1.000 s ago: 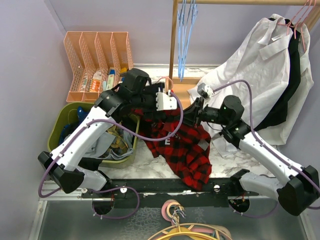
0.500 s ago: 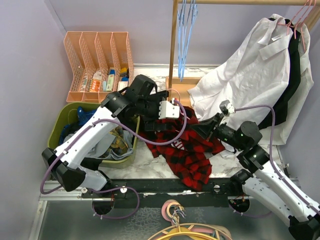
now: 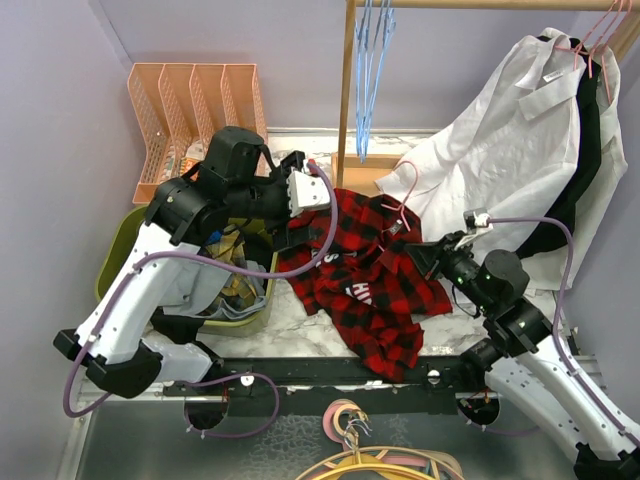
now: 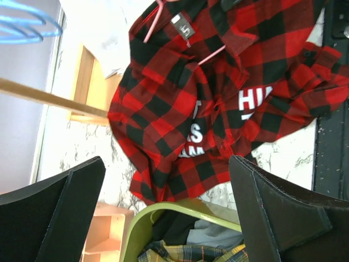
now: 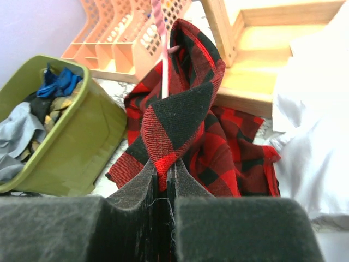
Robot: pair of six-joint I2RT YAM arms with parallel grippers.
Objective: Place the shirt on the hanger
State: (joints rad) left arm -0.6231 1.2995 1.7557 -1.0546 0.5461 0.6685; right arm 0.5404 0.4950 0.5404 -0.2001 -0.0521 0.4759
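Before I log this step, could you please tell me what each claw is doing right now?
Left claw: open, holding nothing.
Right claw: closed on a fold of the shirt.

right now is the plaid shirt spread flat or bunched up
Bunched up. The shirt lies crumpled in overlapping folds, not flat, and the right gripper is shut on one raised fold of it.
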